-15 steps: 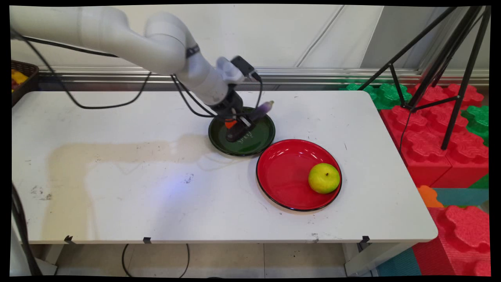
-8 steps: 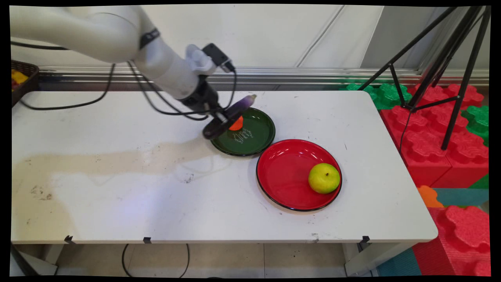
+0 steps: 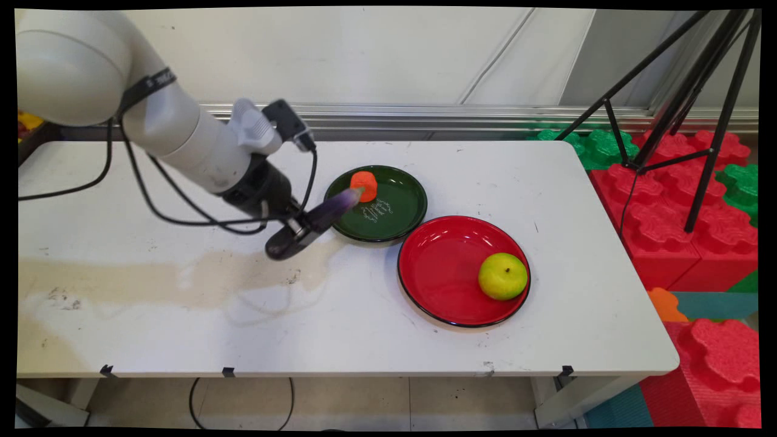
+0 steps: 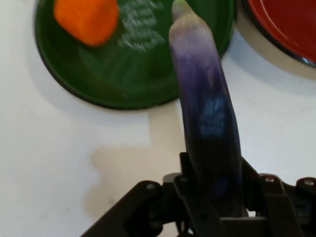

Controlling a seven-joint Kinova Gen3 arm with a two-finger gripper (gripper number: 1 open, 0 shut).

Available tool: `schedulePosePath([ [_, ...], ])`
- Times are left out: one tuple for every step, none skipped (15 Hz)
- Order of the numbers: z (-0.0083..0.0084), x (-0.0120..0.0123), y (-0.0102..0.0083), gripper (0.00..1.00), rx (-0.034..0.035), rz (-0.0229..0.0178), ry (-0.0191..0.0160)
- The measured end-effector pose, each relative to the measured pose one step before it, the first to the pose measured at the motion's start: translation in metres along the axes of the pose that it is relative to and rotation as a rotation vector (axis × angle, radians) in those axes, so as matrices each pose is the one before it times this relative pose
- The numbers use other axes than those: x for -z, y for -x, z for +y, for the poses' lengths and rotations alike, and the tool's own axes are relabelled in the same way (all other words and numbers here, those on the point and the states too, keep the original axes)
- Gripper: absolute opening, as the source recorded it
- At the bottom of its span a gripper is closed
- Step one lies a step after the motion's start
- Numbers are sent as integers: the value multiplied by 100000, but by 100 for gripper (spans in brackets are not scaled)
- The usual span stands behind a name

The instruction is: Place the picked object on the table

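My gripper (image 3: 298, 229) (image 4: 213, 197) is shut on a purple eggplant (image 3: 315, 220) (image 4: 206, 103), which it holds toward its dark end, lifted above the white table (image 3: 182, 315) just left of the green plate (image 3: 394, 221) (image 4: 123, 89). The eggplant's pale stem end points toward that plate. An orange piece (image 3: 364, 185) (image 4: 88, 19) lies on the green plate's far side. To the right sits a red plate (image 3: 437, 273) (image 4: 291, 24) with a yellow-green apple (image 3: 502, 276) on it.
A dark basket (image 3: 27, 130) with yellow items stands at the table's far left corner. A black tripod (image 3: 680, 109) and red and green foam blocks (image 3: 668, 200) stand off the table's right side. Black cables (image 3: 152, 200) hang from the arm.
The gripper has carried the eggplant from over the green plate to the left and nearer, off the plate. The orange piece, partly hidden before, now shows more fully on the plate.
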Motion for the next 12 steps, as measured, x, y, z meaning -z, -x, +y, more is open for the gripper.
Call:
schedulePosePath([
  [568, 104, 503, 0, -60, -1274, 766],
  [458, -3, 400, 0, -199, -1139, 660],
  [291, -55, 229, 0, -299, -702, 449],
  [409, -129, 322, 0, -424, -1032, 699],
  [439, -216, 327, 0, -481, -1130, 797],
  [519, -424, 378, 0, -581, -1414, 991],
  [304, -332, 224, 0, -273, -800, 593],
  [226, -307, 150, 0, -205, -621, 474],
  [127, -222, 87, 0, -99, -373, 260],
  [177, -323, 125, 0, -10, -485, 349],
  [89, -233, 67, 0, 199, -301, 134],
  [116, -350, 83, 0, 427, -428, 218],
])
